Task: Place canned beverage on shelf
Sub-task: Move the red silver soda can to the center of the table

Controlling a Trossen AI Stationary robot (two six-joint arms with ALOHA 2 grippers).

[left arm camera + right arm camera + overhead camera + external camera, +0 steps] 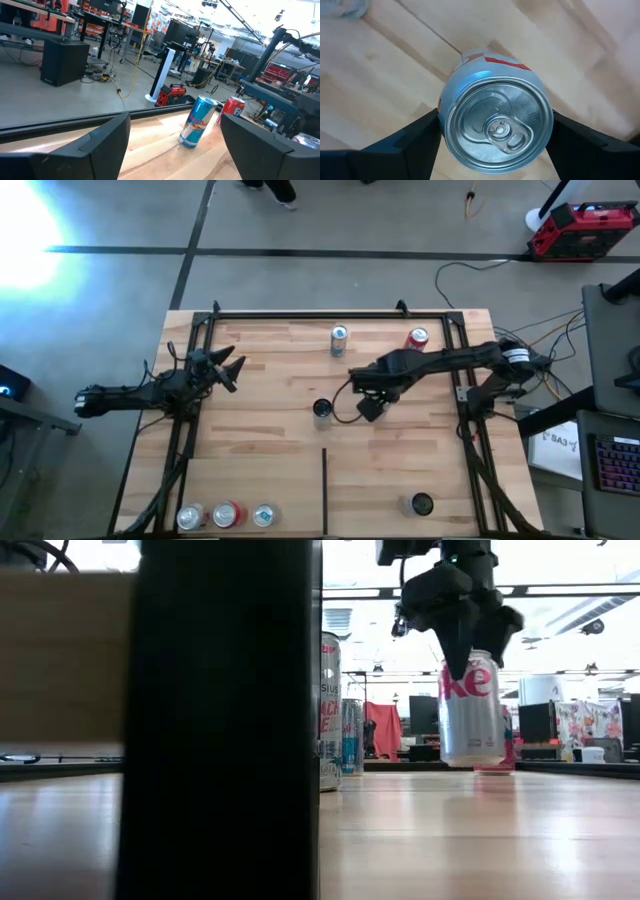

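Note:
The shelf (270, 450) is a light wooden board framed by black rails, with a thin black divider strip (324, 490) at its near edge. My right gripper (368, 408) hangs over the board's middle, shut on a silver can with red lettering (472, 710). In the high view the gripper hides that can. My left gripper (228, 368) is open and empty at the board's left rail. Its wrist view (172, 150) looks across at a blue-and-silver can (197, 122) and a red can (231, 107). My right gripper pinches the silver can's upper wall just under the rim (445, 117) between its two fingers (405, 145), one on each side. The fingers come from above, pointing down. The can hangs upright, its lid (497, 127) up, lifted clear of the board.
A tall dark-and-silver can (322, 412) stands just left of the right gripper. The blue-and-silver can (339, 338) and the red can (417, 338) stand near the far rail. Three cans (228, 515) stand at the near left corner, a dark one (421, 503) at the near right.

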